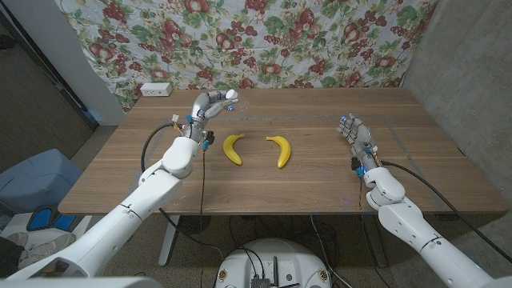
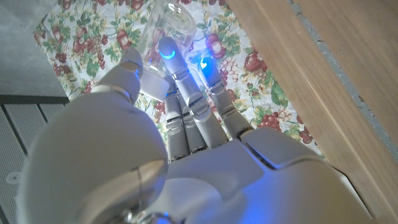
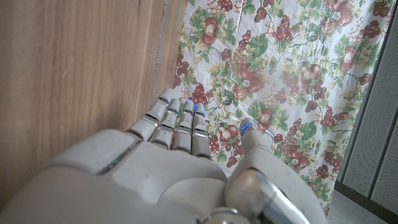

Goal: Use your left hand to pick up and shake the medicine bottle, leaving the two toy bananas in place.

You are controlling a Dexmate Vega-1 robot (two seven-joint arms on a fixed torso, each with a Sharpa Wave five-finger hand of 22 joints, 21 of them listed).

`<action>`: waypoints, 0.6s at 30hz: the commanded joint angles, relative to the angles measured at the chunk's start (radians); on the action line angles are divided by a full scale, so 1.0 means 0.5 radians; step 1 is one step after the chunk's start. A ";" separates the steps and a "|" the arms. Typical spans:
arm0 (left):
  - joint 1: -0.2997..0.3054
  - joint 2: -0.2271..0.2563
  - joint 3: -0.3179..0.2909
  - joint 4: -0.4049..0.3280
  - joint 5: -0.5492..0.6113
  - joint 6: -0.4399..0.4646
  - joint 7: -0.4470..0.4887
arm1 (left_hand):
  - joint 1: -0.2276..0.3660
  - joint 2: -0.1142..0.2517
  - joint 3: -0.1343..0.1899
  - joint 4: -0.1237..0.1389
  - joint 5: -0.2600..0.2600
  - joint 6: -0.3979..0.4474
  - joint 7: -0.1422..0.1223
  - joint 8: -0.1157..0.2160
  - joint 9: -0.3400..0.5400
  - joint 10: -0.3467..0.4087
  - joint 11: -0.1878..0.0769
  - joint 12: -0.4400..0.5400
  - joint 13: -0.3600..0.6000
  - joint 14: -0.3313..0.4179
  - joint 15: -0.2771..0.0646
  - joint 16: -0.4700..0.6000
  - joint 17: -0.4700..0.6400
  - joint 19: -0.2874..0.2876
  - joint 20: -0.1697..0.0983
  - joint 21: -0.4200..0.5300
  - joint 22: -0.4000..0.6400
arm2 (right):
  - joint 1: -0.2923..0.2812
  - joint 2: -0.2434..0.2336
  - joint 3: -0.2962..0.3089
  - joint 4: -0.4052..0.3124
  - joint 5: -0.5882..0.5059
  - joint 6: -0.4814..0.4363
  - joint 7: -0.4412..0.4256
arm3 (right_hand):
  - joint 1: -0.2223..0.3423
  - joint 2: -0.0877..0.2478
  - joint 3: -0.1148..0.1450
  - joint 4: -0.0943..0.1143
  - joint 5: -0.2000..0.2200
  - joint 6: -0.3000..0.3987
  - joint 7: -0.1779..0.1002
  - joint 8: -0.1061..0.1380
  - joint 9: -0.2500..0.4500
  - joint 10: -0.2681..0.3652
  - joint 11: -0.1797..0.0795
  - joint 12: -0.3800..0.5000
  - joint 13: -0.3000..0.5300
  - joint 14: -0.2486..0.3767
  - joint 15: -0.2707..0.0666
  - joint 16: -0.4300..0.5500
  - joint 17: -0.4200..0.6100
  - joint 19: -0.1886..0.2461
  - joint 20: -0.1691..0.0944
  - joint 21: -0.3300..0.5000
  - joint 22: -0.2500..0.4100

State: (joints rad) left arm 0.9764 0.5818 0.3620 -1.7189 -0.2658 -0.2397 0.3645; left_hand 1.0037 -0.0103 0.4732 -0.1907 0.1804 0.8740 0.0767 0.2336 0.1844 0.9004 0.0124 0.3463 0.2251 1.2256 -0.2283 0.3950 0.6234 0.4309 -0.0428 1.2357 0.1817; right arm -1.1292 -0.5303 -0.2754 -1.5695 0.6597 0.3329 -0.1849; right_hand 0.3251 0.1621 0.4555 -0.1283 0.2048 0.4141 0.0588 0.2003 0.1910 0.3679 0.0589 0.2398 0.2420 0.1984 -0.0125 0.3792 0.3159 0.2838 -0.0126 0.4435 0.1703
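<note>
A: Medicine bottle (image 1: 230,95) — far left, lifted, gripped by left hand (image 1: 210,104). Clear plastic; likely light, slick.

B: Hold mid-body. Right hand (image 1: 354,133) idle, fingers loose; bananas (image 1: 233,149) untouched.

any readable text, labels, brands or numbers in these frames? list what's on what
None readable.
Bottle in the left hand: looks clear in the left wrist view, no label legible; too small to tell in the head view.
White box at the table's far left edge: any marking too small to read.
Bananas: no visible print.
Backdrop cloth: fruit pattern only, no words.
</note>
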 commanded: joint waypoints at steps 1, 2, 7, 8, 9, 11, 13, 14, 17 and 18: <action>0.030 -0.140 -0.038 0.113 0.050 -0.204 0.095 | 0.251 0.253 0.055 0.039 0.009 0.326 -0.143 0.017 0.186 0.572 -0.391 0.005 0.632 0.012 -0.014 -0.010 0.011 -0.015 -0.266 0.017 0.004 | 0.013 0.003 -0.008 0.004 -0.009 -0.011 -0.010 | 0.002 0.006 -0.006 0.004 0.007 -0.001 0.006 0.000 0.006 0.010 0.001 -0.011 0.000 0.018 0.003 -0.006 0.004 0.018 0.009 -0.006 0.006; 0.029 -0.144 -0.040 0.114 0.050 -0.203 0.096 | 0.251 0.253 0.055 0.039 0.009 0.326 -0.143 0.017 0.186 0.569 -0.390 0.003 0.632 0.013 -0.014 -0.010 0.012 -0.015 -0.266 0.017 0.004 | 0.012 0.007 -0.006 0.002 -0.004 -0.013 -0.017 | 0.002 0.006 -0.006 0.004 0.007 -0.001 0.007 0.000 0.006 0.010 0.004 -0.011 0.000 0.017 0.000 -0.007 0.004 0.018 0.009 -0.007 0.006; 0.023 -0.114 -0.043 0.085 0.022 -0.121 0.043 | 0.250 0.253 0.055 0.040 0.009 0.324 -0.146 0.015 0.186 0.573 -0.387 0.004 0.635 0.012 -0.014 -0.015 0.010 -0.017 -0.265 0.020 0.003 | 0.020 0.008 -0.009 0.007 -0.008 -0.011 -0.014 | 0.002 0.006 -0.007 0.004 0.007 -0.001 0.006 0.000 0.006 0.009 0.001 -0.011 0.000 0.016 0.001 -0.008 0.004 0.020 0.009 -0.011 0.006; 0.019 -0.100 -0.041 0.076 0.011 -0.097 0.021 | 0.250 0.252 0.055 0.040 0.009 0.325 -0.146 0.014 0.186 0.574 -0.388 0.003 0.634 0.014 -0.014 -0.015 0.012 -0.018 -0.265 0.020 0.003 | 0.020 0.010 -0.008 0.007 -0.006 -0.013 -0.017 | 0.002 0.006 -0.007 0.004 0.007 -0.002 0.005 0.000 0.006 0.008 0.001 -0.012 0.000 0.017 0.002 -0.008 0.004 0.021 0.009 -0.011 0.006; 0.015 -0.091 -0.040 0.070 0.000 -0.079 0.004 | 0.251 0.252 0.055 0.040 0.009 0.325 -0.145 0.014 0.187 0.572 -0.388 0.003 0.636 0.013 -0.014 -0.016 0.011 -0.018 -0.265 0.020 0.003 | 0.023 0.005 -0.010 0.010 -0.011 -0.012 -0.009 | 0.002 0.006 -0.007 0.004 0.007 -0.002 0.005 0.000 0.006 0.009 0.001 -0.011 0.000 0.017 0.002 -0.008 0.004 0.021 0.009 -0.012 0.006; 0.007 -0.064 -0.036 0.052 -0.021 -0.024 -0.036 | 0.251 0.252 0.056 0.039 0.009 0.327 -0.144 0.014 0.187 0.574 -0.388 0.004 0.636 0.015 -0.014 -0.015 0.013 -0.018 -0.265 0.022 0.003 | 0.024 0.007 -0.010 0.010 -0.012 -0.014 -0.015 | 0.002 0.006 -0.007 0.005 0.007 -0.002 0.007 0.000 0.006 0.008 0.001 -0.012 0.000 0.017 0.001 -0.009 0.004 0.020 0.009 -0.013 0.006; -0.003 -0.042 -0.029 0.039 -0.031 0.018 -0.066 | 0.251 0.252 0.056 0.040 0.009 0.325 -0.145 0.013 0.187 0.575 -0.390 0.002 0.635 0.015 -0.014 -0.016 0.013 -0.019 -0.265 0.022 0.003 | 0.027 0.008 -0.011 0.012 -0.009 -0.017 -0.013 | 0.002 0.006 -0.007 0.005 0.007 -0.002 0.007 0.000 0.006 0.009 0.002 -0.012 0.000 0.017 -0.003 -0.009 0.004 0.021 0.009 -0.015 0.006; -0.008 -0.022 -0.025 0.021 -0.037 0.059 -0.085 | 0.251 0.252 0.056 0.040 0.009 0.326 -0.144 0.013 0.187 0.575 -0.390 0.002 0.635 0.016 -0.014 -0.016 0.014 -0.019 -0.265 0.023 0.003 | 0.029 0.007 -0.012 0.015 -0.011 -0.016 -0.011 | 0.002 0.006 -0.007 0.005 0.007 -0.002 0.007 0.000 0.006 0.009 0.002 -0.012 0.000 0.018 -0.003 -0.009 0.004 0.021 0.010 -0.015 0.006; -0.034 0.054 -0.013 -0.034 -0.074 0.201 -0.172 | 0.250 0.252 0.056 0.040 0.009 0.328 -0.144 0.013 0.187 0.575 -0.390 0.001 0.636 0.015 -0.014 -0.019 0.012 -0.020 -0.264 0.024 0.003 | 0.032 0.009 -0.012 0.016 -0.009 -0.020 -0.014 | 0.002 0.006 -0.007 0.005 0.007 -0.002 0.008 0.000 0.006 0.009 0.001 -0.012 0.000 0.019 0.002 -0.009 0.003 0.022 0.010 -0.017 0.006; -0.048 0.087 -0.008 -0.059 -0.095 0.271 -0.212 | 0.250 0.252 0.056 0.040 0.009 0.326 -0.146 0.012 0.187 0.573 -0.392 0.000 0.637 0.016 -0.014 -0.018 0.014 -0.020 -0.264 0.024 0.003 | 0.033 0.012 -0.011 0.018 -0.005 -0.019 -0.014 | 0.001 0.006 -0.007 0.005 0.007 -0.003 0.007 0.000 0.006 0.009 0.002 -0.012 0.000 0.023 -0.002 -0.008 0.004 0.021 0.010 -0.018 0.006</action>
State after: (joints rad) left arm 0.9802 0.5526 0.3465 -1.6936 -0.2689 -0.2587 0.3543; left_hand 1.0052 -0.0118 0.4751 -0.1925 0.1817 0.8740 0.0767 0.2371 0.1844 0.9006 0.0125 0.3395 0.2252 1.2274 -0.2262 0.3872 0.6281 0.4254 -0.0483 1.2432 0.1818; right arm -1.1187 -0.5277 -0.2796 -1.5651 0.6563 0.3266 -0.1903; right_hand 0.3251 0.1621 0.4555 -0.1283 0.2048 0.4141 0.0588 0.2003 0.1910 0.3679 0.0589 0.2398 0.2420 0.1985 -0.0125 0.3792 0.3160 0.2911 -0.0052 0.4358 0.1702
